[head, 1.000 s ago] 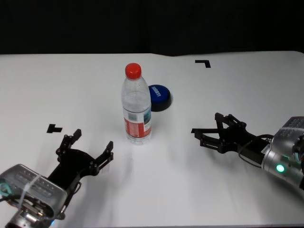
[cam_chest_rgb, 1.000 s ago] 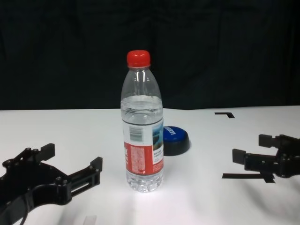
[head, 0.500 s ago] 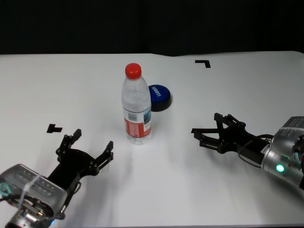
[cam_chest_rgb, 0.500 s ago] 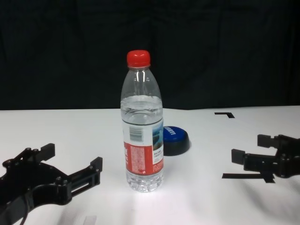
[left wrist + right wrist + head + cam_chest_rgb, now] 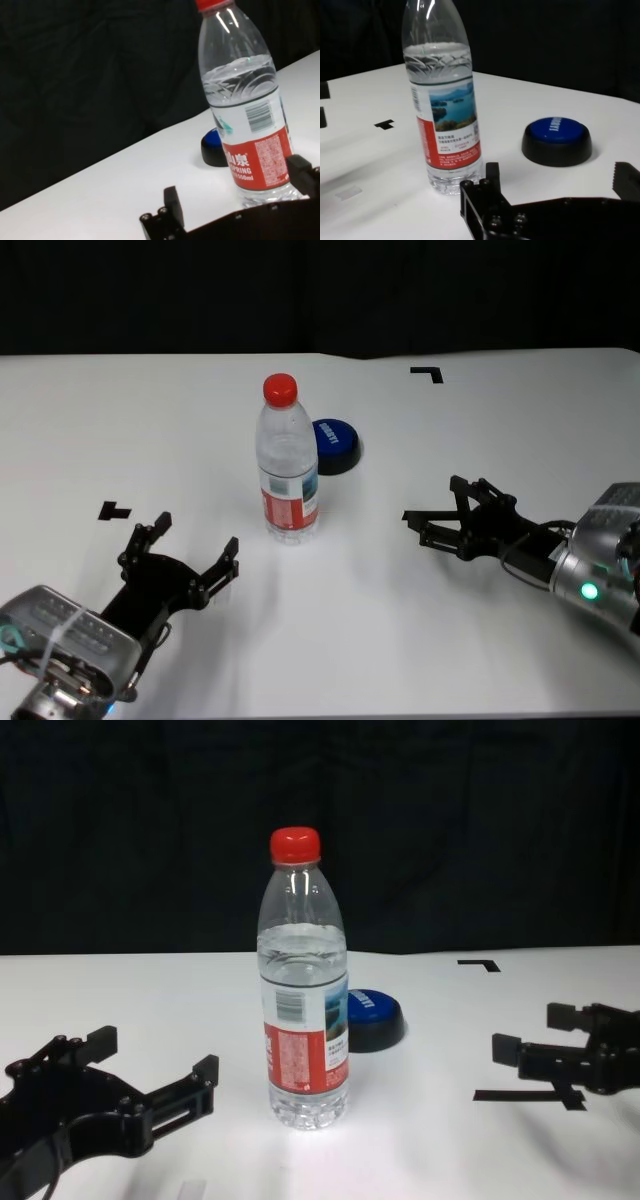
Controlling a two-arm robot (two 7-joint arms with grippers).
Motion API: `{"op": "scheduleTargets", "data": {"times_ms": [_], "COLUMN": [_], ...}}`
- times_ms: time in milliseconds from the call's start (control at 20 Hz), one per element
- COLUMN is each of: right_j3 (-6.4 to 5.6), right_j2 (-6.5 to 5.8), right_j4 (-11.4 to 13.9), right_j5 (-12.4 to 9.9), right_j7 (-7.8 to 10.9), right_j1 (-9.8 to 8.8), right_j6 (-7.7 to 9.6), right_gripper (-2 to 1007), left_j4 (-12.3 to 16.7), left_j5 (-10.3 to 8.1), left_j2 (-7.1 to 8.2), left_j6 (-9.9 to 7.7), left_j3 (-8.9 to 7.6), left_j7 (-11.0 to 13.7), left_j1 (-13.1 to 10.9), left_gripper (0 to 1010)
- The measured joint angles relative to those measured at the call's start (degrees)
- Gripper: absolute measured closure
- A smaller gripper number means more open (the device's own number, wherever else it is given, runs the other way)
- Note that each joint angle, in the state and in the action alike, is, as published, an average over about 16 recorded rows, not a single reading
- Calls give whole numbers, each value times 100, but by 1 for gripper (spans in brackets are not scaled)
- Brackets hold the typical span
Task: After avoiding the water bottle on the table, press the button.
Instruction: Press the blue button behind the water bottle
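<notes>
The water bottle (image 5: 288,462) stands upright on the desk (image 5: 480,430), partly hiding the blue button (image 5: 335,445) just behind it. The left gripper (image 5: 195,552) and right gripper (image 5: 432,510) rest spread and empty at either side, their arms cut off by the frame.

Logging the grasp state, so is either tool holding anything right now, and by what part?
Nothing is held. The left tool and right tool are both open over the table, apart from the water bottle.
</notes>
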State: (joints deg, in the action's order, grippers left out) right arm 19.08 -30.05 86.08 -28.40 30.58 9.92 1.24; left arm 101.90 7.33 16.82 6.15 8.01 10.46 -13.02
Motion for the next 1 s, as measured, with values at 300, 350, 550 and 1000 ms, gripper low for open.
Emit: {"op": "scheduleTargets", "data": {"times_ms": [300,350,550,1000], "right_j3": [48,57,90,158], "right_j2": [-19,-22,-29,-21], "right_j4": [-103,-123,-214,-489], "right_j5": [-31,-37,-53,-39], "right_j7": [40,47,76,150], "right_j1": [124,149,251,541], "right_j6": [-48,-57,-92,-150], "right_gripper": [2,2,2,2], "left_j4": [0,0,0,0], "left_j5": [0,0,0,0], "left_j2": [0,0,0,0], "left_j6": [0,0,0,0], "left_j3": [0,0,0,0], "left_j7": [0,0,0,0], "left_j1": [0,0,0,0], "left_gripper": [7,7,7,7]}}
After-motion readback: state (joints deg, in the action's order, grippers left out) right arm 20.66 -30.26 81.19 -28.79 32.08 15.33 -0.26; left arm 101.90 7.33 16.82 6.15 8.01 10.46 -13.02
